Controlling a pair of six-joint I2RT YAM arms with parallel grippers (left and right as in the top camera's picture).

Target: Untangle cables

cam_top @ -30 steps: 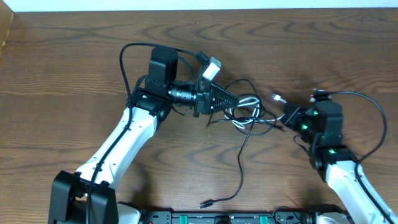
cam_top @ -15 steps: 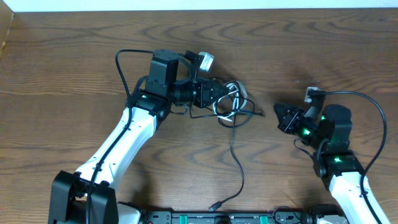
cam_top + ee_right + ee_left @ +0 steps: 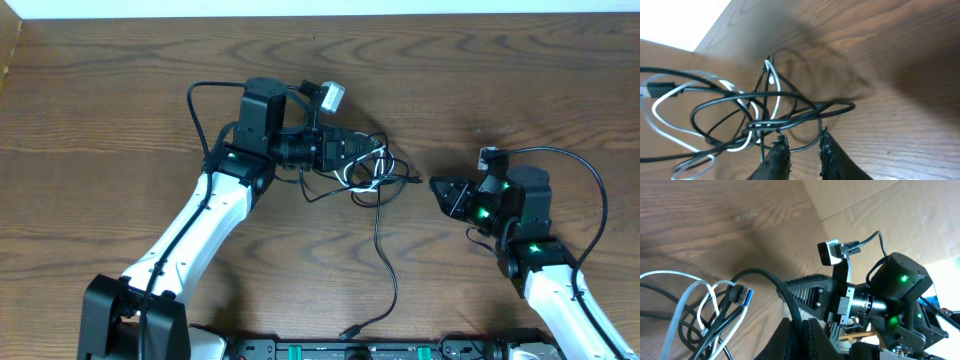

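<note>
Left gripper is pinched shut on the knotted black and white cables mid table, anchoring them, while the right gripper waits just right, fingers slightly apart and empty, probably next to grab a loop and pull rightward.

Cables, black and white, one tangled bundle of loops above wood-grain table, hanging just ahead and to the left of the gripper, its two black fingers slightly parted.
</note>
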